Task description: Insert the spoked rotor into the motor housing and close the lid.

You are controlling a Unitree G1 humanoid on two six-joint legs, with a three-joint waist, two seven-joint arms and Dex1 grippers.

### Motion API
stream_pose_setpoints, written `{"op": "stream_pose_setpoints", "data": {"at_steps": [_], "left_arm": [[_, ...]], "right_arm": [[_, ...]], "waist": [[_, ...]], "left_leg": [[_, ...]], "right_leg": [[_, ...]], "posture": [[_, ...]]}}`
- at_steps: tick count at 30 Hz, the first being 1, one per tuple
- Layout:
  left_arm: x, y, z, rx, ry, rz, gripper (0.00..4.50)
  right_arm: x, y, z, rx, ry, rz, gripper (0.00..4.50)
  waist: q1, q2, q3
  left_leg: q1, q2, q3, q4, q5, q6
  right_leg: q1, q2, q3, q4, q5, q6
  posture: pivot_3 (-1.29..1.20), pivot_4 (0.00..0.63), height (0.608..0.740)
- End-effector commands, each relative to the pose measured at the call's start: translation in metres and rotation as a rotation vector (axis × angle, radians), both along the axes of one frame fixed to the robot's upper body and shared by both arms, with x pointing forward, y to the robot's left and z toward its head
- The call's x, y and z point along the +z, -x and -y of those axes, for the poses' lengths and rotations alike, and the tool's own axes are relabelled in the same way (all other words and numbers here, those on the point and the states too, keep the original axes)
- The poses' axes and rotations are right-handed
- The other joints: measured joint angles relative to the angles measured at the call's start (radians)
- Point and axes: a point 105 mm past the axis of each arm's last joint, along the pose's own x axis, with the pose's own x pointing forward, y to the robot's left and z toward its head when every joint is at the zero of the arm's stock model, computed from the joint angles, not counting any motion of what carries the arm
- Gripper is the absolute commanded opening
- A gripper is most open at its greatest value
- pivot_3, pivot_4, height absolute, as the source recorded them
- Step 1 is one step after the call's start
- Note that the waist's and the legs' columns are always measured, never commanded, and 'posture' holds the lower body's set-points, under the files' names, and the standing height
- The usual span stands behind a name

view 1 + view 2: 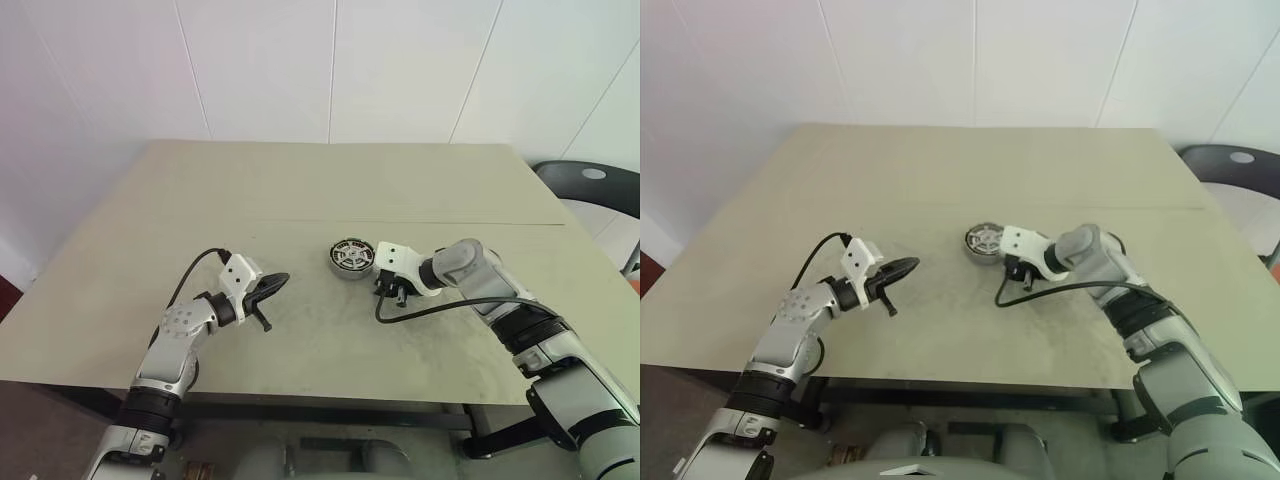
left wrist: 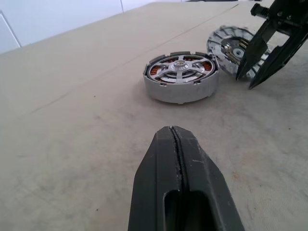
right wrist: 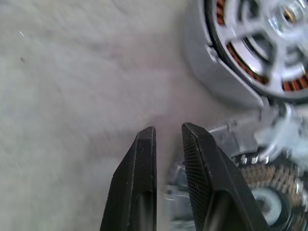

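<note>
The motor housing [image 1: 350, 260] lies flat on the middle of the table. The spoked rotor [image 2: 182, 65] sits inside it, with copper windings showing between the silvery spokes. The grey ribbed lid [image 2: 226, 45] lies tilted on the table just to the right of the housing. My right gripper [image 1: 392, 292] points down over the lid's near edge; its fingers [image 3: 144, 159] stand a narrow gap apart with nothing between them. My left gripper [image 1: 278, 283] hangs shut and empty to the left of the housing, pointing at it.
The tan table [image 1: 300, 180] has a thin seam running across it behind the housing. My right arm's black cable [image 1: 440, 308] loops over the table. A black chair [image 1: 590, 185] stands past the table's right edge.
</note>
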Motion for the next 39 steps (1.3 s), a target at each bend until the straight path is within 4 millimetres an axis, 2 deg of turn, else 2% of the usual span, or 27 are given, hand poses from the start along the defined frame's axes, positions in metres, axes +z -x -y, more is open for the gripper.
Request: {"op": "stream_pose_setpoints", "data": {"at_steps": [1, 3, 7, 10, 13, 16, 20, 23, 25, 28, 31, 33, 39], "left_arm": [[0.012, -0.003, 0.001, -0.005, -0.001, 0.049, 0.00], [0.012, -0.002, 0.001, -0.005, -0.001, 0.049, 0.00], [0.012, -0.002, 0.000, -0.005, -0.001, 0.049, 0.00], [0.013, -0.002, 0.000, -0.004, -0.001, 0.052, 0.00], [0.015, -0.002, -0.001, -0.002, 0.004, 0.058, 0.00], [0.015, -0.002, -0.002, -0.002, 0.004, 0.058, 0.00], [0.014, -0.003, 0.000, -0.010, 0.004, 0.055, 0.00], [0.014, -0.004, 0.003, -0.017, 0.005, 0.055, 0.00], [0.014, -0.004, 0.004, -0.022, 0.003, 0.056, 0.00], [0.014, -0.005, 0.004, -0.025, 0.001, 0.055, 0.00], [0.013, -0.004, 0.004, -0.027, 0.000, 0.055, 0.00], [0.013, -0.005, 0.004, -0.026, 0.000, 0.054, 0.00], [0.012, -0.005, 0.004, -0.022, -0.002, 0.054, 0.00]], "right_arm": [[0.026, -0.006, -0.004, -0.004, -0.100, 0.028, 0.91], [0.029, -0.005, -0.006, -0.012, -0.146, 0.009, 0.91], [0.038, -0.015, -0.002, -0.125, -0.257, 0.007, 0.91], [0.051, -0.013, -0.006, -0.180, -0.420, -0.038, 0.91], [0.067, -0.007, -0.010, -0.284, -0.668, -0.129, 0.91], [0.072, 0.008, -0.013, -0.397, -0.897, -0.321, 0.91], [0.048, 0.042, -0.024, -0.490, -0.954, -0.578, 0.91], [0.034, 0.056, -0.024, -0.569, -0.959, -0.660, 1.46], [0.031, 0.059, -0.022, -0.619, -0.979, -0.683, 2.08], [0.027, 0.053, -0.016, -0.710, -1.007, -0.681, 3.02], [0.014, 0.042, -0.006, -0.872, -0.994, -0.679, 3.98], [0.008, 0.041, -0.005, -0.913, -0.980, -0.702, 4.44], [-0.008, 0.036, 0.002, -1.047, -0.979, -0.710, 4.44]], "waist": [[-0.001, 0.000, 0.000], [-0.001, 0.001, 0.000], [-0.001, 0.001, 0.000], [0.000, 0.001, 0.000], [0.001, 0.001, 0.000], [0.001, 0.001, 0.000], [0.000, 0.002, 0.000], [-0.001, 0.004, 0.000], [-0.001, 0.006, -0.001], [-0.001, 0.007, -0.001], [-0.001, 0.007, -0.001], [-0.001, 0.007, -0.001], [-0.004, 0.007, -0.001]], "left_leg": [[-0.001, 0.001, 0.000, 0.000, 0.000, 0.000], [-0.001, 0.001, 0.000, -0.001, 0.000, 0.000], [-0.001, 0.001, 0.000, 0.000, 0.000, 0.000], [-0.002, 0.001, 0.000, 0.000, 0.000, 0.000], [-0.003, 0.001, 0.000, -0.001, 0.000, 0.000], [-0.003, 0.002, 0.000, -0.002, 0.000, -0.001], [-0.004, 0.002, 0.000, -0.002, -0.001, -0.001], [-0.004, 0.001, 0.000, -0.002, -0.001, -0.001], [-0.004, 0.001, 0.001, -0.002, -0.001, -0.001], [-0.004, 0.001, 0.001, -0.001, 0.000, -0.001], [-0.004, 0.001, 0.002, -0.001, 0.000, 0.000], [-0.004, 0.001, 0.002, -0.001, 0.000, 0.000], [-0.002, 0.001, 0.003, 0.000, 0.000, 0.000]], "right_leg": [[-0.001, 0.001, 0.000, 0.000, 0.000, 0.000], [-0.002, 0.001, 0.000, 0.000, 0.000, 0.000], [-0.002, 0.001, 0.000, 0.001, -0.002, -0.003], [-0.002, 0.000, 0.000, 0.000, -0.002, -0.003], [-0.003, 0.000, 0.000, 0.000, -0.001, -0.003], [-0.005, 0.000, 0.000, 0.000, -0.001, -0.002], [-0.005, -0.001, 0.000, 0.001, 0.000, -0.002], [-0.006, -0.001, 0.000, 0.001, -0.001, -0.003], [-0.007, -0.002, 0.001, 0.001, -0.001, -0.003], [-0.007, -0.001, 0.000, 0.002, 0.000, -0.002], [-0.007, -0.001, 0.000, 0.002, 0.000, -0.002], [-0.007, 0.000, 0.000, 0.002, 0.001, 0.000], [-0.004, 0.002, 0.000, 0.003, 0.001, 0.001]], "posture": [[0.00, 0.000, 0.740], [0.00, 0.000, 0.740], [0.00, 0.000, 0.740], [0.00, 0.000, 0.740], [0.00, 0.000, 0.740], [0.00, 0.000, 0.740], [0.00, 0.000, 0.740], [0.00, 0.000, 0.740], [0.00, 0.000, 0.740], [0.00, 0.000, 0.740], [0.00, 0.000, 0.740], [0.00, 0.000, 0.740], [0.00, 0.000, 0.740]]}}
